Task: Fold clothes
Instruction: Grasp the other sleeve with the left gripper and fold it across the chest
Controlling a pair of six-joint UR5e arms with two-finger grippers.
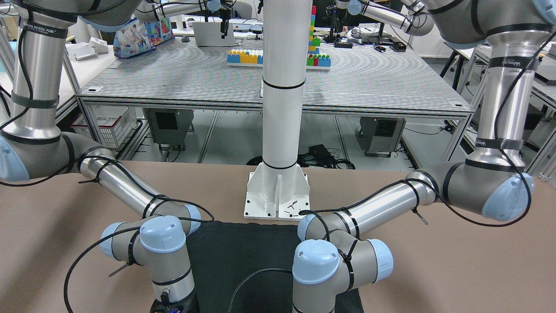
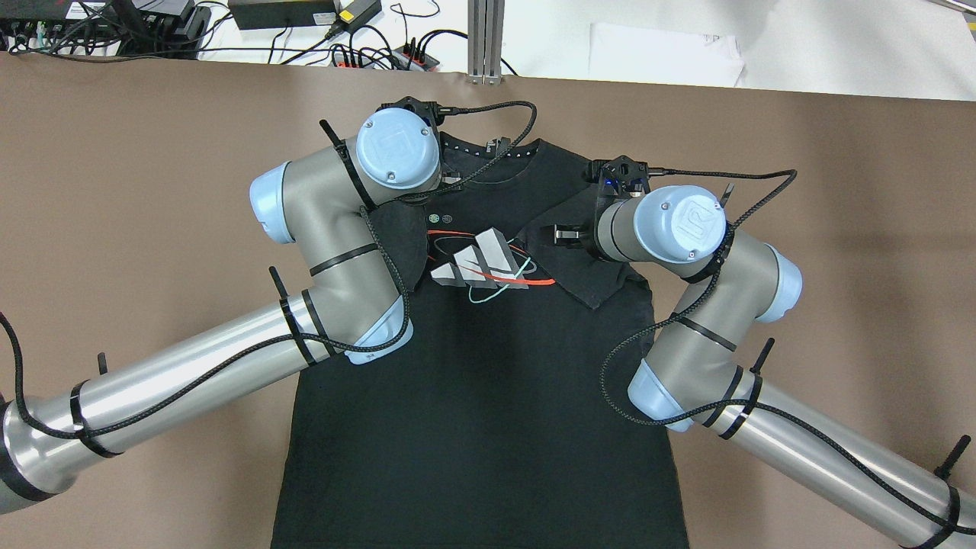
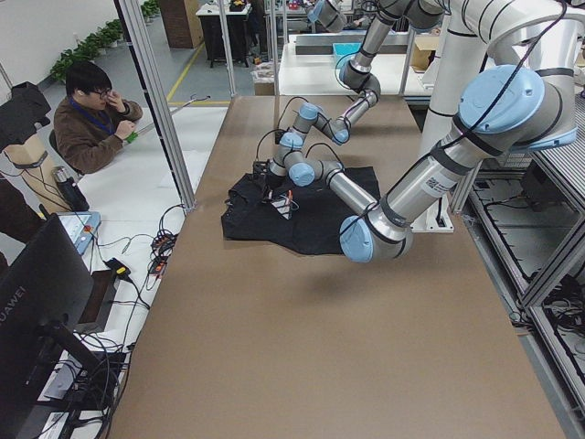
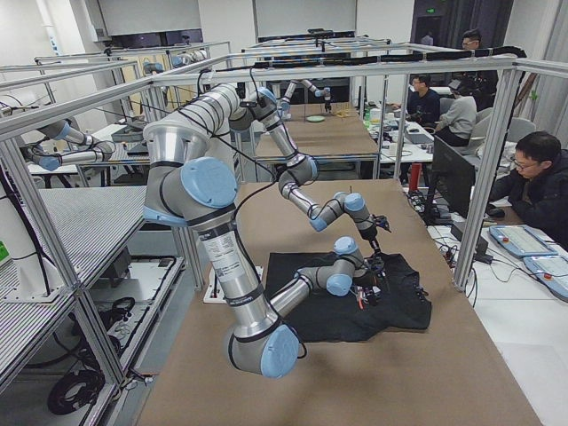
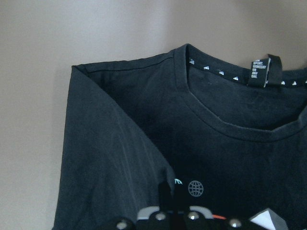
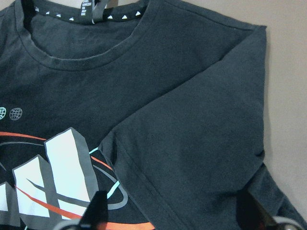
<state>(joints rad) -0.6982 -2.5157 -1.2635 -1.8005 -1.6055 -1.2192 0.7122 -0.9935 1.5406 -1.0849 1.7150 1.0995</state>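
The clothes (image 2: 473, 396) are a black T-shirt with a grey, red and teal chest print, lying flat on the brown table (image 2: 137, 191) with the collar at the far side. Both sleeves lie folded in over the chest. In the left wrist view my left gripper (image 5: 171, 189) is shut, its tips at the hem of the folded sleeve (image 5: 110, 158), which runs right up to them. My right gripper (image 6: 175, 211) is open, its fingers (image 6: 98, 206) wide apart over the other folded sleeve (image 6: 201, 143). The overhead view shows the right gripper (image 2: 568, 232) beside the print.
A white pole's base plate (image 1: 278, 195) is bolted to the table just past the shirt's hem. Cables and power strips (image 2: 366, 53) lie beyond the far edge. People sit at desks (image 3: 87, 119) beside the table. Bare brown tabletop flanks the shirt.
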